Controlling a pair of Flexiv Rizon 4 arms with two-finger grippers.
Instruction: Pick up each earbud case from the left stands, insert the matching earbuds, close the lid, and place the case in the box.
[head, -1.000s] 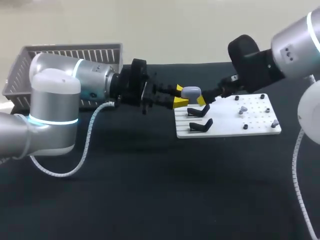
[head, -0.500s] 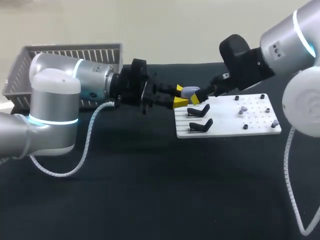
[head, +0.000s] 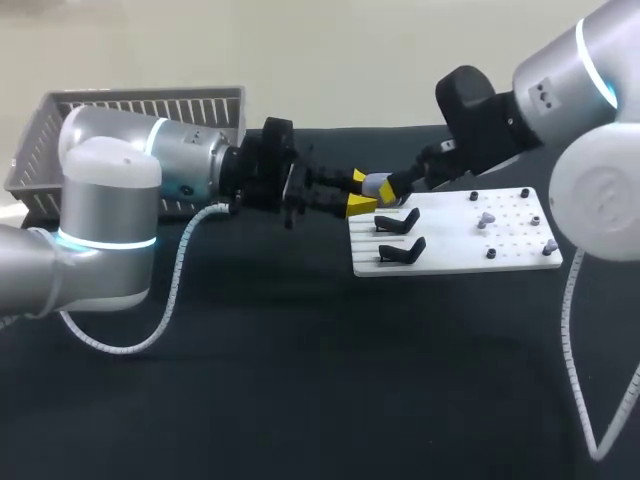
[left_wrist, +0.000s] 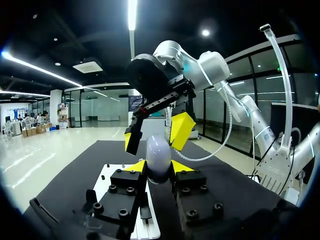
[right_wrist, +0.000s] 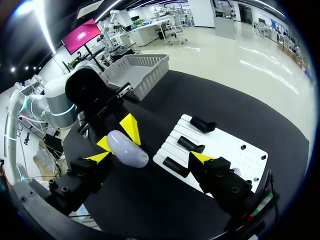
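Left gripper (left_wrist: 157, 166) clamps the earbud case (left_wrist: 157, 149), right gripper (right_wrist: 149, 157) gapes around it; earbuds (head: 486, 217) at 3 o'clock not yet inserted.

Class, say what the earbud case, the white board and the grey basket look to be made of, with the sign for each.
The earbud case: smooth pale plastic, likely; soft sheen, rounded shell. The white board: stiff matt sheet, plastic or painted metal; flat, drilled holes. The basket: moulded grey plastic, probably; thin even slats.
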